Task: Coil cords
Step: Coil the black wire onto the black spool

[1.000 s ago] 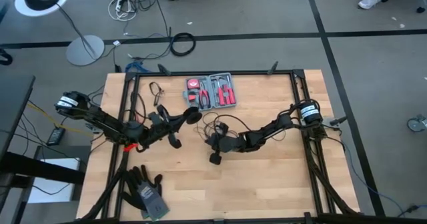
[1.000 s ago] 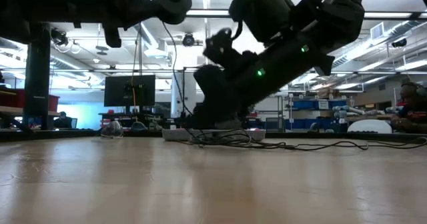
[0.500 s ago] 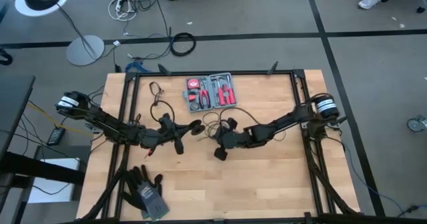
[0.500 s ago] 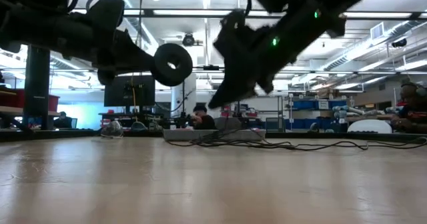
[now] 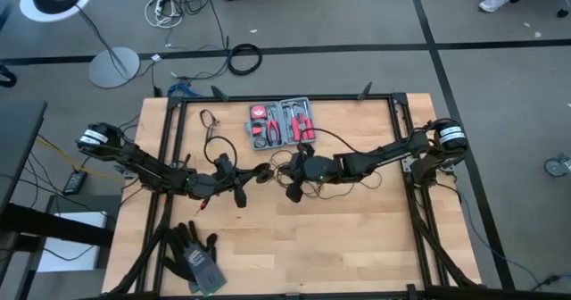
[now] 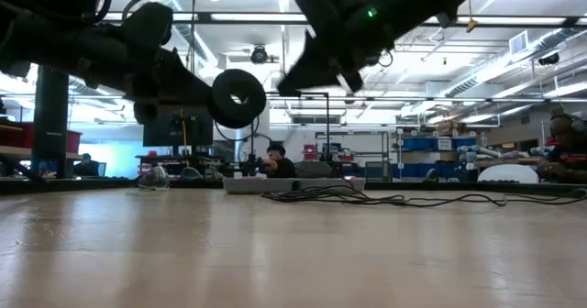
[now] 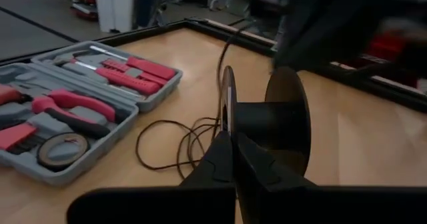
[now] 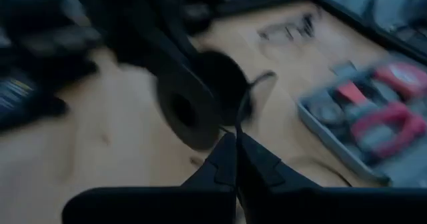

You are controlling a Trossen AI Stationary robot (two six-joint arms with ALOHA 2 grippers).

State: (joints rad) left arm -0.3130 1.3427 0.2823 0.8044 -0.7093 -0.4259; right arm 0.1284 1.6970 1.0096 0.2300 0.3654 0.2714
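The wooden table (image 5: 357,237) fills the middle of the high view. Both dark arms reach in and meet near its center, just below the red tool kit (image 5: 282,122) at the upper middle.

The left gripper (image 7: 231,136) comes in from the left of the frame. Its jaws are shut tight on the thin edge of a round black spool (image 7: 287,117) and hold it up off the table. The right gripper (image 8: 237,139) comes in from the right and sits just beside the spool. Its jaws are shut too, and they seem to pinch the thin black cord (image 8: 257,84), which bends up from the tips toward the spool.

The rest of the cord lies loose on the table. It sits in messy loops between the tool kit and the grippers, and more of it trails under the right arm.

The step looks like winding the cord around the spool. To do it well, the left gripper should hold the spool steady. The right gripper should lead the cord in neat rounds, snug but not yanked. The cord is very thin, so it could slip out of the jaws. The loose loops could catch on the tool kit, so slow moves are best.
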